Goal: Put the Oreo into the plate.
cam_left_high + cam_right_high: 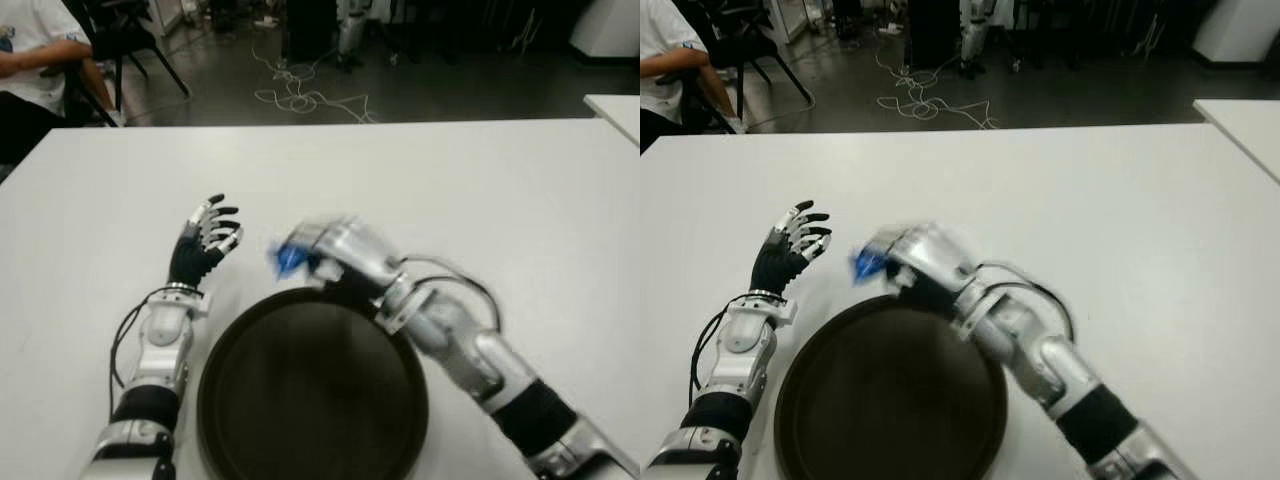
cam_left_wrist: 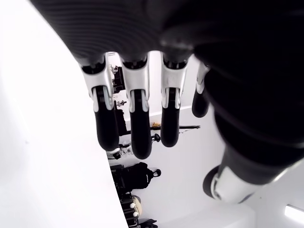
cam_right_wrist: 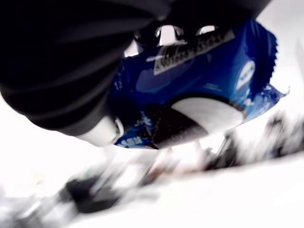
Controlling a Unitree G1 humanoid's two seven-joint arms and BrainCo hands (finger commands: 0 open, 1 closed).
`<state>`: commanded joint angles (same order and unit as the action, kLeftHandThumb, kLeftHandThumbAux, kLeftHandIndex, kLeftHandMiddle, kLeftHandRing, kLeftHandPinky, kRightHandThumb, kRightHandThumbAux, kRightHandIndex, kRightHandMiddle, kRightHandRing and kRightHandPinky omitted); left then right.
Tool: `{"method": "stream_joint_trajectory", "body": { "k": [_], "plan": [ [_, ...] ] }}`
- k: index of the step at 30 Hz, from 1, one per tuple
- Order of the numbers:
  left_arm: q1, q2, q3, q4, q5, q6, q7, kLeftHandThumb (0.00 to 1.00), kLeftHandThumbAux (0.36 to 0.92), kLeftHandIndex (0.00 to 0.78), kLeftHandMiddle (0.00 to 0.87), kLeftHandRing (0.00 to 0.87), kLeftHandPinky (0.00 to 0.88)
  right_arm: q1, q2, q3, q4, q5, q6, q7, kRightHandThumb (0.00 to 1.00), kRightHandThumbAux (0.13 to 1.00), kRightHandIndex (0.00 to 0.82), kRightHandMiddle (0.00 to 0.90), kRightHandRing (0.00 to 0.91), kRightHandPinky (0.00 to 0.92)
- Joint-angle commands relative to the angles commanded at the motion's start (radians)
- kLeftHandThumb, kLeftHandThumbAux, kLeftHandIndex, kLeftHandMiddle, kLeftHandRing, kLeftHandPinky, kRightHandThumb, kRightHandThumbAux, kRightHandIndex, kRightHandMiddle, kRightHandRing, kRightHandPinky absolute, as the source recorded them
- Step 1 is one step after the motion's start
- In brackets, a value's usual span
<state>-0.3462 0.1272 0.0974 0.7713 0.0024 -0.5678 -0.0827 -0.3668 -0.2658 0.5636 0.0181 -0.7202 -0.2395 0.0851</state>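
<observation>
- Right hand [image 1: 325,255] up over the white table [image 1: 480,190], fingers clamped tight round the blue Oreo packet [image 3: 199,90]
- Packet poking out of the grip on the side toward the left hand, above the far rim of the dark round plate [image 1: 312,390], not in it
- Plate just beneath and nearer the robot than the right hand
- Left hand [image 1: 203,245] raised beside the plate's left edge, fingers [image 2: 106,126] spread and relaxed, gripping nothing
- Seated person [image 1: 30,60] well beyond the left hand, past the table's far corner
</observation>
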Motion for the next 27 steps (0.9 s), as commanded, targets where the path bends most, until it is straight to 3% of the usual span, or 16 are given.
{"method": "stream_joint_trajectory", "body": {
  "k": [5,10,17,23,27],
  "plan": [
    [-0.004,-0.002,0.000,0.004,0.002,0.001,0.004,0.527,0.712,0.146,0.274,0.304,0.342,-0.004,-0.004,-0.007,-0.015,0.059,-0.025,0.099,0.825,0.699,0.368,0.506,0.538,0.503],
    [-0.003,-0.003,-0.002,0.002,0.010,-0.001,0.019,0.482,0.726,0.147,0.274,0.302,0.330,-0.005,-0.008,-0.007,-0.005,0.107,-0.068,0.150,0.827,0.698,0.362,0.525,0.565,0.534],
    [-0.001,0.003,-0.009,0.000,0.032,0.009,0.039,0.470,0.736,0.143,0.267,0.296,0.315,0.003,-0.053,-0.019,-0.028,0.193,-0.124,0.253,0.837,0.688,0.411,0.489,0.593,0.578],
    [0.001,0.002,-0.006,-0.003,0.019,0.003,0.028,0.469,0.747,0.142,0.265,0.292,0.316,0.007,-0.061,-0.028,-0.050,0.274,-0.113,0.351,0.840,0.687,0.419,0.480,0.616,0.606],
    [0.006,0.004,-0.007,-0.009,0.023,0.003,0.032,0.488,0.753,0.140,0.266,0.292,0.318,0.002,-0.072,-0.023,-0.062,0.285,-0.098,0.406,0.840,0.687,0.419,0.481,0.627,0.617]
  ]
}}
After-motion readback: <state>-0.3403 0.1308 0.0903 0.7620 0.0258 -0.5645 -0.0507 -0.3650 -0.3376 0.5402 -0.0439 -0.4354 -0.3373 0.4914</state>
